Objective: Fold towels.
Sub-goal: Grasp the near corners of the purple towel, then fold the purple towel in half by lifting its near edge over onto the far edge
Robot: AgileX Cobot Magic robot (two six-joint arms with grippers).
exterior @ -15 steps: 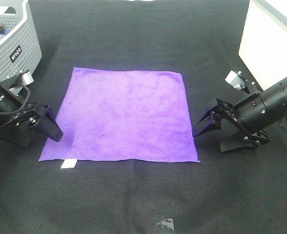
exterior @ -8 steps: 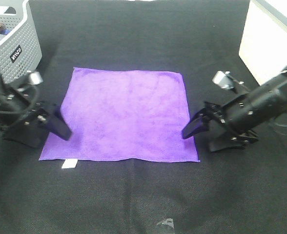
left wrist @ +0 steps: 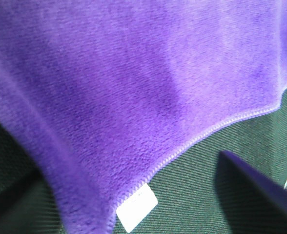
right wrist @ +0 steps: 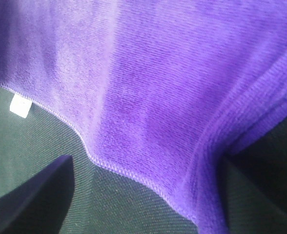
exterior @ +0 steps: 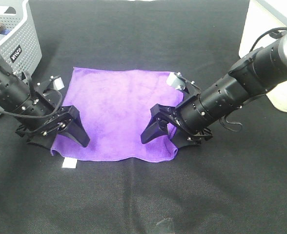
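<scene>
Your left claw (exterior: pixel 69 139) sits at the towel's (exterior: pixel 124 102) lower-left edge, jaws wide, cloth between them but not clamped. The towel lies mid-frame on the counter (exterior: pixel 133 195), tag (exterior: pixel 69 164) at its lower-left corner. Your right claw (exterior: pixel 164 136) gapes over the rumpled lower-right edge, gripping nothing.

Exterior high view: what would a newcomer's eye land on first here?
The bright purple towel, spread at the centre of the black table, with its near edge rumpled. Next come the two black arms: the left gripper and right gripper each straddle a near corner, jaws apart. A grey basket sits at the far left.
</scene>
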